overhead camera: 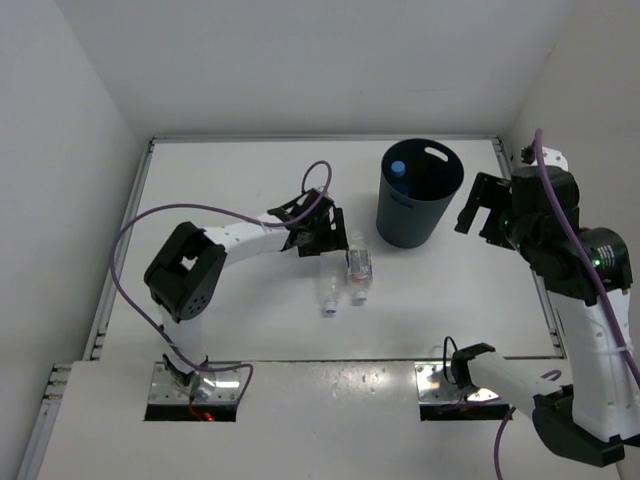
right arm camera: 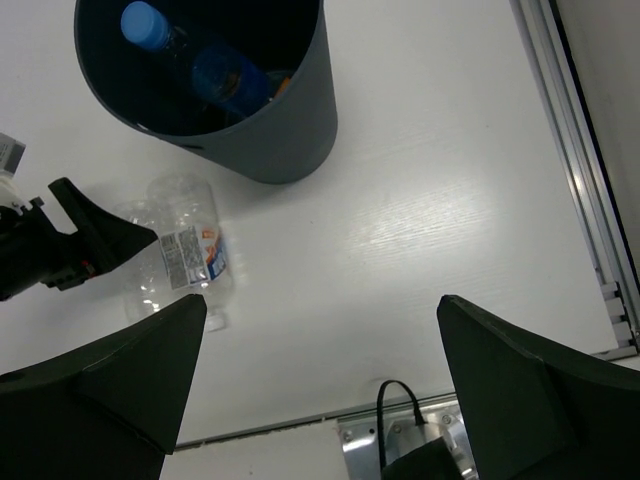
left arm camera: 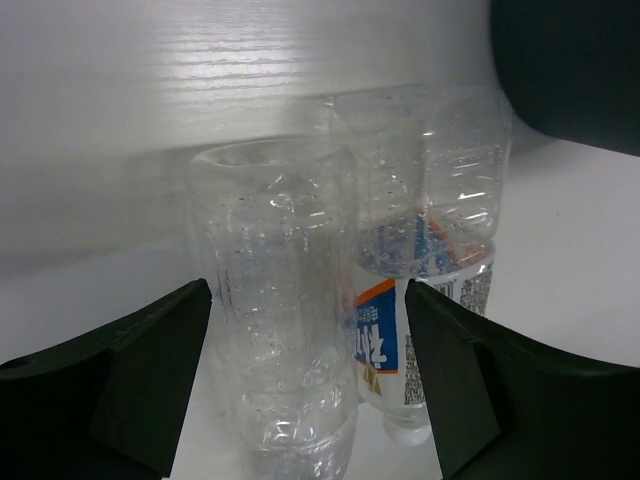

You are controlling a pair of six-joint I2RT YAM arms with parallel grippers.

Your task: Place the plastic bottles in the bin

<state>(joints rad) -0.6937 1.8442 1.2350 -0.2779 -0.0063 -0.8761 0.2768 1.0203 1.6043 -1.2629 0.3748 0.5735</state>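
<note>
The left end effector (overhead camera: 320, 238) has its fingers spread wide and grips nothing yet. The clear unlabelled bottle (left arm camera: 285, 330) lies directly ahead, in the gap between the fingers, which suggests they are lined up to close across its crinkled body. The labelled bottle (left arm camera: 430, 250) lies just beyond the right-hand finger, side by side with the first. That closeness looks like the main hazard, since the finger has to slip between the two.

The right end effector (overhead camera: 478, 218) hangs wide open and empty. The bin (right arm camera: 280, 130) stands below it and off to its left, probably so the left arm has free access to the opening. A blue-capped bottle (right arm camera: 148, 25) is already inside the bin, so I judge the job partly done.

The counter (overhead camera: 250, 320) is flat, matte white and smooth, so a prodded bottle could roll. Plain white walls (overhead camera: 300, 60) close in three sides, and a metal rail (right arm camera: 570, 150) runs along the edge to the right.
</note>
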